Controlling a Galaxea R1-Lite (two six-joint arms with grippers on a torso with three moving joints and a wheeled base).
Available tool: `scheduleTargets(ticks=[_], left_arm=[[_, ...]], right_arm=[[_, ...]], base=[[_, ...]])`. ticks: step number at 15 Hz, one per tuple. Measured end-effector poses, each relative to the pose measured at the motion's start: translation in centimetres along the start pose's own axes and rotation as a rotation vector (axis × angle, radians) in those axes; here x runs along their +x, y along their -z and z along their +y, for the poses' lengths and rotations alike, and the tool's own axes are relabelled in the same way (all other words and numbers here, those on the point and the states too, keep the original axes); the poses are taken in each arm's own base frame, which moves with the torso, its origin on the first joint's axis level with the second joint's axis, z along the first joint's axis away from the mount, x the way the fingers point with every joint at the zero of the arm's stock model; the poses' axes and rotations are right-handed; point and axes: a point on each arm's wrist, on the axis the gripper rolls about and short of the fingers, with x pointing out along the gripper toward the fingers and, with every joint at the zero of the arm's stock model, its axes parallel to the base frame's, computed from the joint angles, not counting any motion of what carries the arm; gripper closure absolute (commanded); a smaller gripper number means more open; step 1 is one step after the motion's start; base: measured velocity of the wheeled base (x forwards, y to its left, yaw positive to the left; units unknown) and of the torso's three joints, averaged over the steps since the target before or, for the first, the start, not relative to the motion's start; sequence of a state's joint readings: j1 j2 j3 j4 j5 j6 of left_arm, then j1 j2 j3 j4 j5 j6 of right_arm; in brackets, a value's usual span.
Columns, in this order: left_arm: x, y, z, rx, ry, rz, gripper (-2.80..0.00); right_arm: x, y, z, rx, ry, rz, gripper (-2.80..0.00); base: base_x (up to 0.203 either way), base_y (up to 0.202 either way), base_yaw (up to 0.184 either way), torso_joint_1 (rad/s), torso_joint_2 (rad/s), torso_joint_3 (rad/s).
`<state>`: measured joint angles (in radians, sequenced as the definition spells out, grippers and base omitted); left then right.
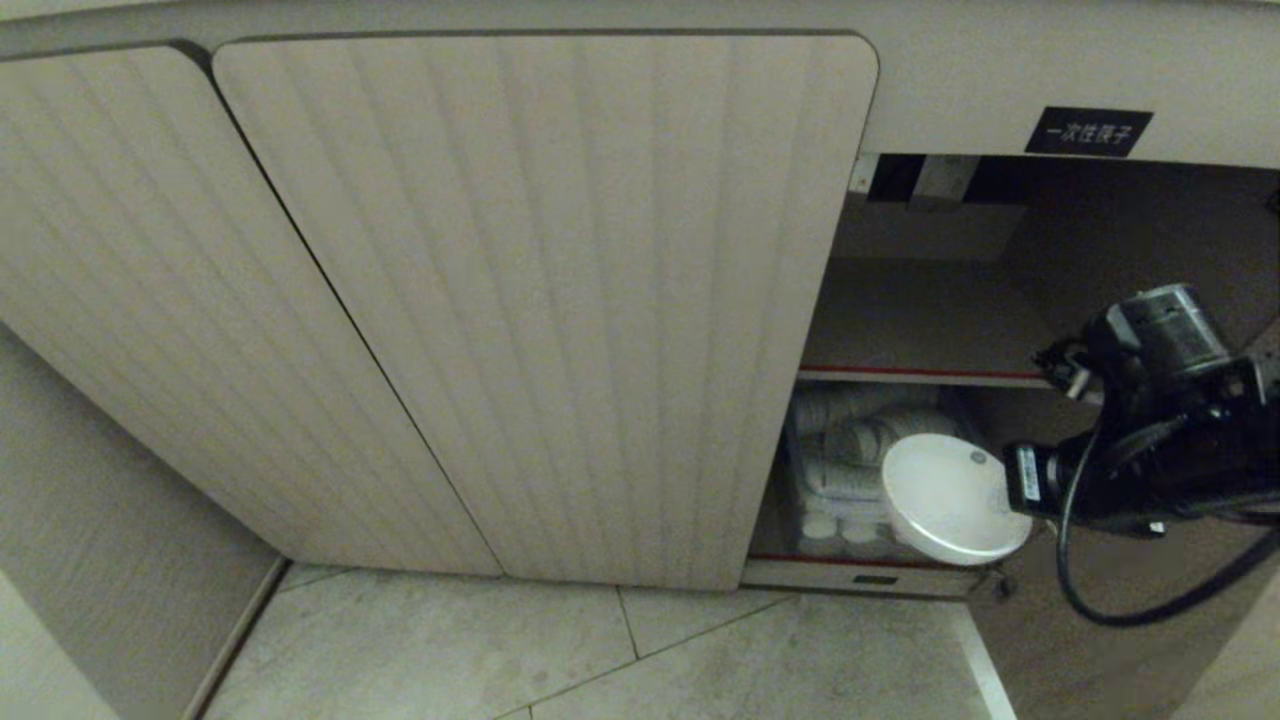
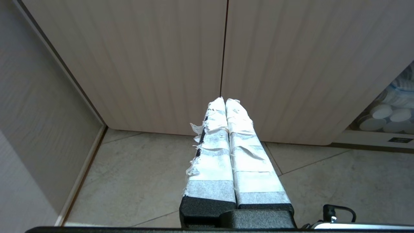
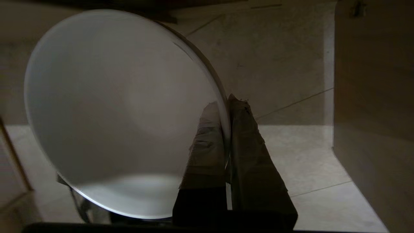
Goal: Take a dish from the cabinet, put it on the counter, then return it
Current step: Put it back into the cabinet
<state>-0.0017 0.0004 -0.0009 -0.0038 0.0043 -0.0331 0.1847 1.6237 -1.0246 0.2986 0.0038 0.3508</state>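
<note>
Nearest you: pale stone-look floor tiles (image 1: 620, 650). Left tool (image 2: 225, 100), tape-wrapped fingers pressed together, empty, hangs before ribbed wood-grain doors (image 1: 540, 300). Your right tool (image 3: 228, 100) pinches dish (image 1: 950, 497) rim, jaws nearly closed. Dish: plain white, smooth, round, tilted on edge at cabinet (image 1: 1000, 80) opening. Behind it: stacked white ribbed cups (image 1: 850, 450) on lower shelf; red-edged shelf (image 1: 920, 375) above.

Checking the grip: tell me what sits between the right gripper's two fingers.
The dish's rim: the right wrist view shows the right gripper shut on it, one finger inside the bowl, one outside.
</note>
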Motion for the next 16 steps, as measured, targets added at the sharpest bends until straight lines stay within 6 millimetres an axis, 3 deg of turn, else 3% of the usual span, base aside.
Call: scheduleTargets(ticks=[9,16], left_arm=[[0.0,0.0,0.0,0.0,0.0,0.0,0.0],[0.0,0.0,0.0,0.0,0.0,0.0,0.0]], right_arm=[[2.4,-4.7,1.8,0.267,0.032,0.068,0.0],[3.6,-5.8,2.2,0.321,0.033,0.063,0.0]], base=[[0.0,0.0,0.0,0.0,0.0,0.0],[0.0,0.0,0.0,0.0,0.0,0.0]])
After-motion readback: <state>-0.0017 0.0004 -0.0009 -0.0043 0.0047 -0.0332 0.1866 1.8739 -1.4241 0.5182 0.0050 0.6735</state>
